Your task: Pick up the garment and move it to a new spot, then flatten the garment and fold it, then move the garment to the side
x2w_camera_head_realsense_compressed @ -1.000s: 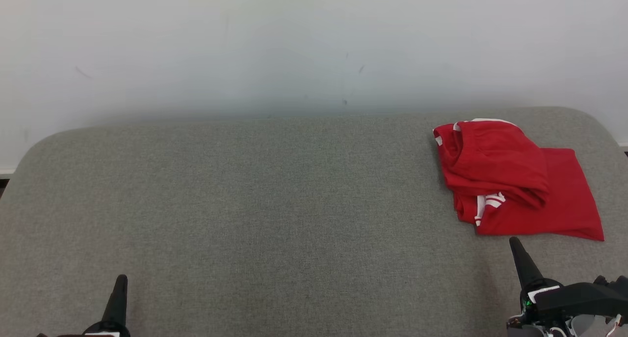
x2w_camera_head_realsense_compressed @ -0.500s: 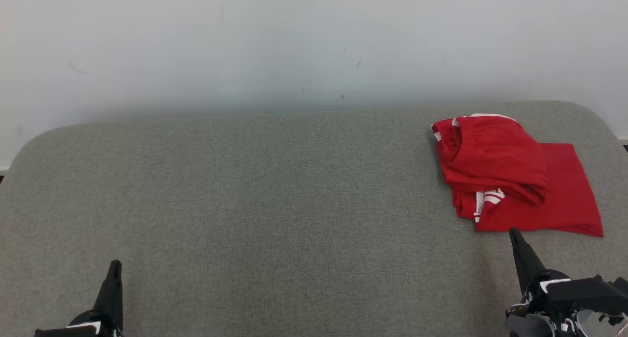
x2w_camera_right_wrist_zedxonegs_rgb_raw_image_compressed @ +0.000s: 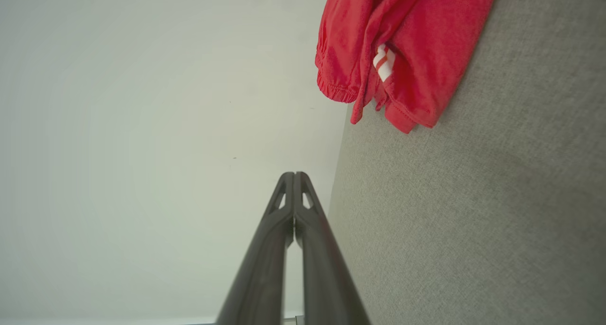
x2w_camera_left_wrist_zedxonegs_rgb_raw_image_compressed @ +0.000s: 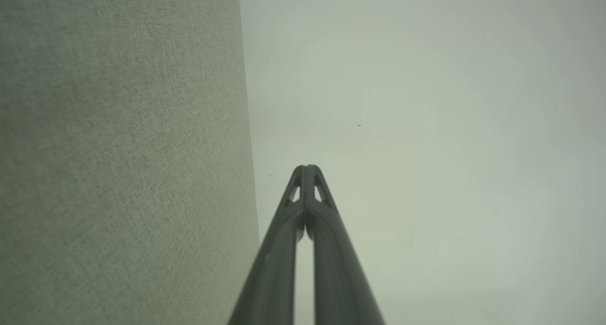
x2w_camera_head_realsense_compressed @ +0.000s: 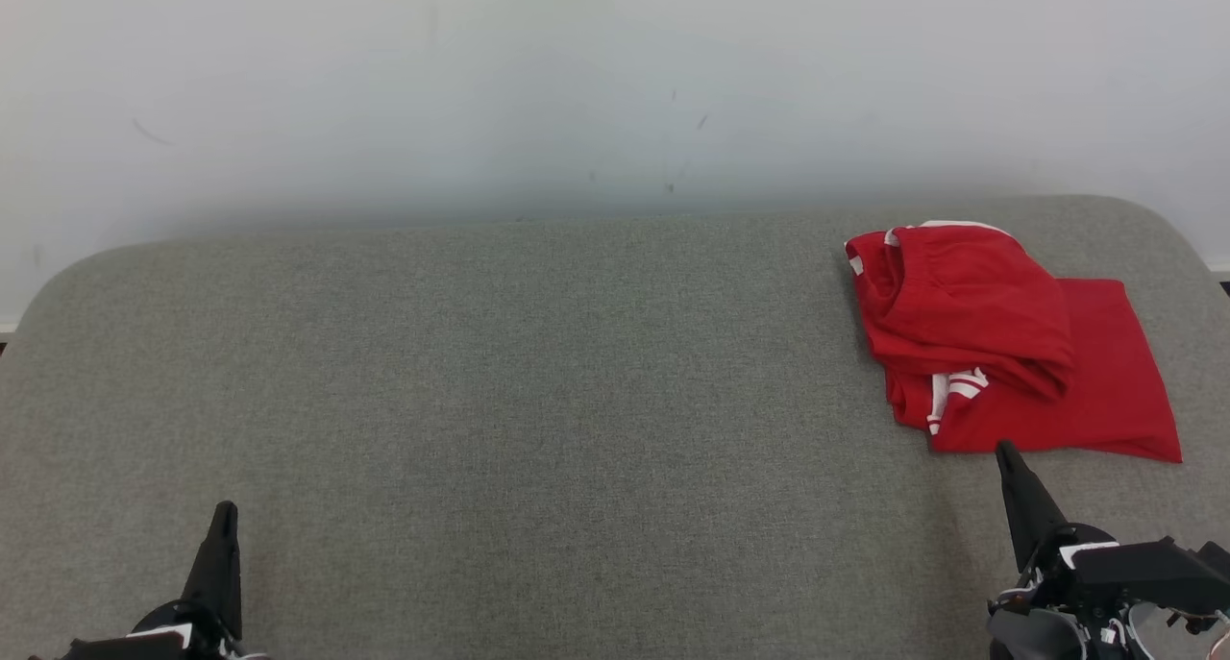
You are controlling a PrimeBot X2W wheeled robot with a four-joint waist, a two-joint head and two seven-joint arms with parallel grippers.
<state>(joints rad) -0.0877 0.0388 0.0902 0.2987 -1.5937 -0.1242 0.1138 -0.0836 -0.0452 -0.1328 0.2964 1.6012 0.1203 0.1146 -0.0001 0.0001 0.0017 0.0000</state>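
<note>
Pale wall [x2w_camera_head_realsense_compressed: 577,84] runs across the top of head view, with a few small dark marks on it. Below it is the grey fabric-covered surface [x2w_camera_head_realsense_compressed: 538,381], rounded at the far corners and spanning nearly the full width. Red garment [x2w_camera_head_realsense_compressed: 999,353] sits at the far right of the surface, near the far right corner, not gripped. It has a flat layer underneath, a bunched, creased layer heaped on its left part, and white trim along the far edge. Right pincer [x2w_camera_head_realsense_compressed: 1005,451] is at lower right, fingers pressed together and empty, tip pointing up the view and ending just short of the garment's near-left corner. Right wrist view shows bare fabric between tip and cloth, with the garment ahead and to the right of the fingers. Left pincer [x2w_camera_head_realsense_compressed: 224,512] is at lower left, also pressed together and empty, well apart from the garment, with plain surface around it. Left wrist view shows both fingertips [x2w_camera_left_wrist_zedxonegs_rgb_raw_image_compressed: 301,176] meeting at the tip, surface on that view's left, wall on its right. Smallest detail: white stripes [x2w_camera_head_realsense_compressed: 956,388] on the garment's near-left part, just under the bunched fold.
</note>
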